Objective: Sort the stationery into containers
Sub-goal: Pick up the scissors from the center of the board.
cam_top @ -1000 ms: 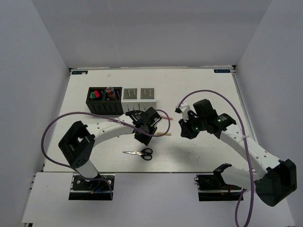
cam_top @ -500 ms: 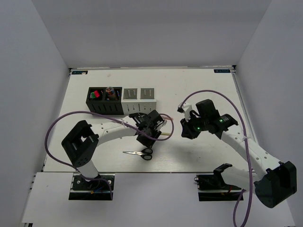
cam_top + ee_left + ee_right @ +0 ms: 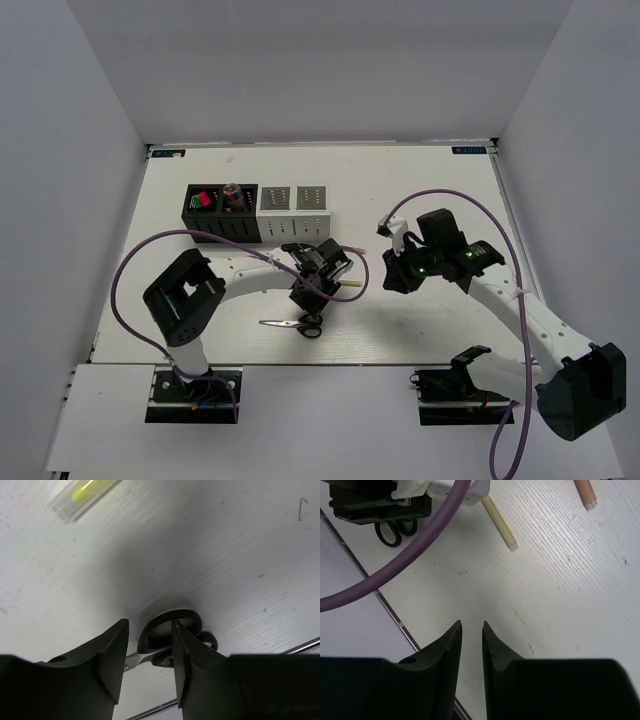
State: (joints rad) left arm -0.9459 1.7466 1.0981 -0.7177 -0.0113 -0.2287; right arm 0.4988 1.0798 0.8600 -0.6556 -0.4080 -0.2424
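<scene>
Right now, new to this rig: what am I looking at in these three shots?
Two robot arms bolted at a table's near edge, each ending in a two-finger gripper. The wide shot comes from a fixed camera above and behind them; the other two from wrist cameras looking past their own fingers. On the table: a row of four holders, the black two with items inside, plus loose scissors and two highlighters. The left gripper is open, a scissors handle loop between its fingers. The right gripper is nearly shut and holds nothing.
</scene>
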